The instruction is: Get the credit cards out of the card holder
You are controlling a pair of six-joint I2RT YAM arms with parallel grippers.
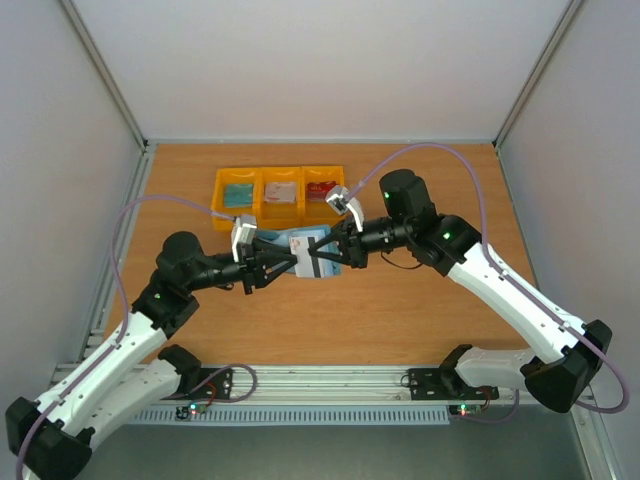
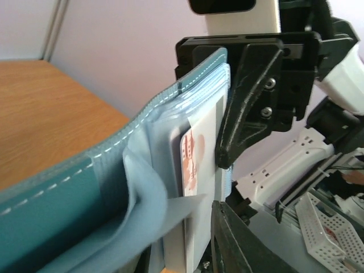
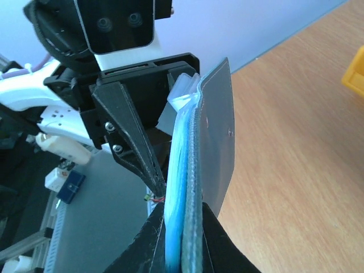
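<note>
A wooden tabletop [image 1: 400, 310], warm orange-brown, fills the floor of a small booth. Plain pale walls close it on three sides: the back wall [image 1: 320, 60], the left wall [image 1: 50, 200] and the right wall [image 1: 590, 200]. A slim metal post [image 1: 105, 72] rises from the far-left corner of the tabletop and another [image 1: 535, 72] from the far-right corner. Along the near edge runs an aluminium rail [image 1: 330, 385], with a grey surface [image 1: 330, 450] beyond it. The light is soft and even, with only faint shadows on the wood.

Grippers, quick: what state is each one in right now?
Left gripper: jaws at the card holder; mostly closed; whether still closing cannot be told.
Right gripper: closed, holding the card holder by its edge.
</note>
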